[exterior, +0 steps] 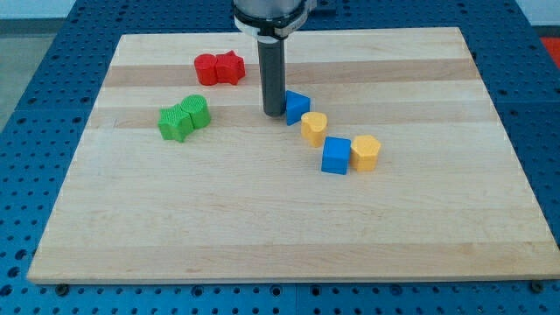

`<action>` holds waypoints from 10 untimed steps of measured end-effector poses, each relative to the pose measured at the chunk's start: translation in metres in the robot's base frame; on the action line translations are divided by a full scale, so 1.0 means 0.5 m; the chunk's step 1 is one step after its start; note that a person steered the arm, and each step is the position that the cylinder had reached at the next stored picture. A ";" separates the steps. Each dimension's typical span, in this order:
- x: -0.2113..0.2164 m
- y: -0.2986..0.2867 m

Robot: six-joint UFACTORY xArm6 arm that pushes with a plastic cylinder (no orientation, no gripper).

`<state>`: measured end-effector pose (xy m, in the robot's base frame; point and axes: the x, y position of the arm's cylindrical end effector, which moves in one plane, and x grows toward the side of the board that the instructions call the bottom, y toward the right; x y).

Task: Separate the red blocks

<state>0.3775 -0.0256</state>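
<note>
Nearest the bottom of the frame, right of centre, a blue cube (336,156) is sitting flush against a yellow block (366,152). Just above them toward the centre, a second yellow block (314,127) is leaning into a blue angular block (297,107), so the four are forming a loose diagonal chain.

My tip (273,113) is resting on the wooden board (262,227) just left of that blue angular block, touching it or nearly so. The arm has no pincer, only the rod, so nothing is being grasped or let go.

At the left of the frame, two green blocks (184,118) are huddling together, well apart from the tip.

Farthest back, in the upper left, the two red blocks (219,68) are pressing side to side: a rounded one on the left and a star-like one on the right. They are lying up and to the left of the tip, with bare board between.

To do this well, I judge the tip should be travelling clear of the blue block, coming round above or below the red pair, then entering at the seam and pushing one red block sideways while the other is staying put. A slow, centred push should be keeping it from spinning away.
</note>
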 end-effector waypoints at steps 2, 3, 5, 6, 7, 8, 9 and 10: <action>-0.030 -0.002; -0.081 -0.008; -0.251 -0.088; -0.327 -0.134; -0.372 -0.166; -0.372 -0.174; -0.370 -0.174; -0.345 -0.174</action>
<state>0.2050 -0.1126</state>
